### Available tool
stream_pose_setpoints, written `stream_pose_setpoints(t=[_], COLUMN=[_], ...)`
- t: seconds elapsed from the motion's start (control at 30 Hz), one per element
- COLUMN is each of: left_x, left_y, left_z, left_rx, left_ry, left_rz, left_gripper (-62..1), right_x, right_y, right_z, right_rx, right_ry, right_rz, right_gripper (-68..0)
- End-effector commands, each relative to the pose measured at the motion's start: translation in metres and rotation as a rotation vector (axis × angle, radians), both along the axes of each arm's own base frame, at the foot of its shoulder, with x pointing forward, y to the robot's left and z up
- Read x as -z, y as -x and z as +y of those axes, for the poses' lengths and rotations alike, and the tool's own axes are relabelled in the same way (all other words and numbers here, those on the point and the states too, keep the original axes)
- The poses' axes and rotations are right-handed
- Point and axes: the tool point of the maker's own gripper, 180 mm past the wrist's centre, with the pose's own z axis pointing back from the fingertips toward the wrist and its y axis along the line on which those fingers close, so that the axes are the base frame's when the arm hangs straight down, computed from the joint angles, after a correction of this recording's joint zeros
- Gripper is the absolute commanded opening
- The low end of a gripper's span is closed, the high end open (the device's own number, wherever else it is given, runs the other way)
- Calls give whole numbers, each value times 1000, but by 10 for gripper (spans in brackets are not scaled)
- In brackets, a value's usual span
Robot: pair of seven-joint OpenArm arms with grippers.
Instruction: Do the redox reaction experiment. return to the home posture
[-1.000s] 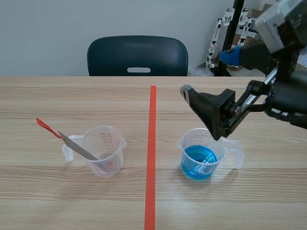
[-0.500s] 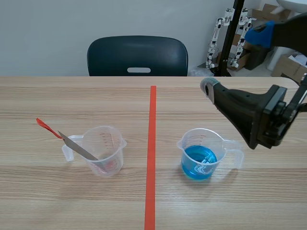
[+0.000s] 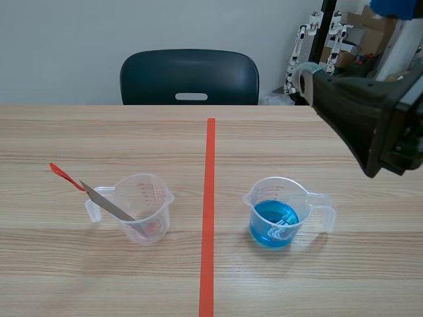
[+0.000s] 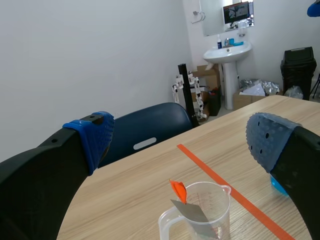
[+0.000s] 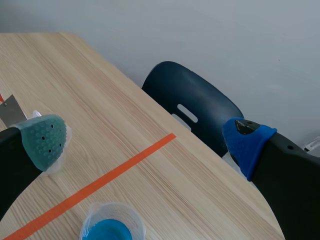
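Step in hand: return to home posture. The right gripper [image 3: 350, 41], raised at the scene's upper right, and the left gripper [image 4: 182, 137] both stand wide open, empty. The blue-liquid cup [image 3: 274, 214] sits right of centre, the spatula cup [image 3: 142, 208] left of centre. The next move probably calls only for a clear retreat, touching neither.

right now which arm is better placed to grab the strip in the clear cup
Probably the left gripper: open, with the clear cup and strip just ahead; the right gripper is nearer the blue cup.
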Motion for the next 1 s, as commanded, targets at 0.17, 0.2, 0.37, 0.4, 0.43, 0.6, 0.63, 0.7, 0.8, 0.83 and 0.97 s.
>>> stream_pose_setpoints(t=[0.17,0.2,0.37,0.4,0.43,0.6,0.63,0.7,0.8,0.83,0.97], left_x=[-10,-11,-22,-26,-31,-45,-45,-46,-46,-46,-43], left_y=[0,1,3,4,4,6,6,7,10,10,7], left_z=[-3,-4,-12,-15,-17,-35,-40,-48,-56,-57,-58], left_rx=[-12,-9,10,17,25,83,97,123,164,173,180], left_ry=[28,29,33,38,42,13,-6,-38,-71,-75,-93], left_rz=[-29,-31,-46,-54,-65,-110,-110,-116,-128,-131,-121], left_gripper=[-54,-54,-54,-54,-54,-54,-54,-54,-59,-59,-59], right_x=[22,24,23,23,23,16,15,12,11,12,19], right_y=[9,10,12,10,8,-3,-5,-8,-10,-11,-10], right_z=[-7,-8,-9,-12,-15,-33,-36,-41,-46,-48,-48], right_rx=[59,64,60,79,94,212,231,264,302,315,323], right_ry=[37,46,52,78,95,80,79,77,81,88,107], right_rz=[20,24,5,-13,-20,-48,-54,-68,-70,-62,-26], right_gripper=[4,4,4,4,4,4,4,4,4,4,4])
